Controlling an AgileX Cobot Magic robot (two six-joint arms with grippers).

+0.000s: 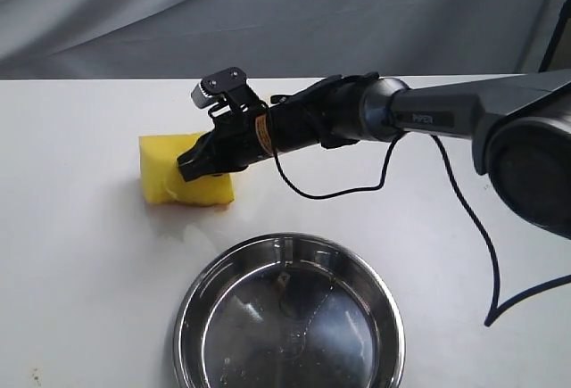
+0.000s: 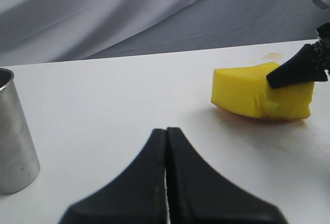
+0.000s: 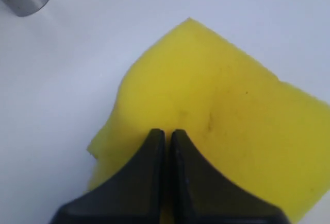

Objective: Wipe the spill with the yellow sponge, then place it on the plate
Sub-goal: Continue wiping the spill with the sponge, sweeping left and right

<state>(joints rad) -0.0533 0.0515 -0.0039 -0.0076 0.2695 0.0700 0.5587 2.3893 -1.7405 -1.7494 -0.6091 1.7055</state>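
The sponge (image 1: 165, 169) rests on the table (image 1: 80, 263), over the spill (image 1: 189, 210). The plate (image 1: 190, 309) sits on the table in front of the sponge, slightly to its right.

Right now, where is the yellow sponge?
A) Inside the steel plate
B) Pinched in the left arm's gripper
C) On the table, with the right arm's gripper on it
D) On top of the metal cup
C: the yellow sponge sits on the white table with the right gripper on it, apart from the plate, while the left gripper is closed with nothing in it.
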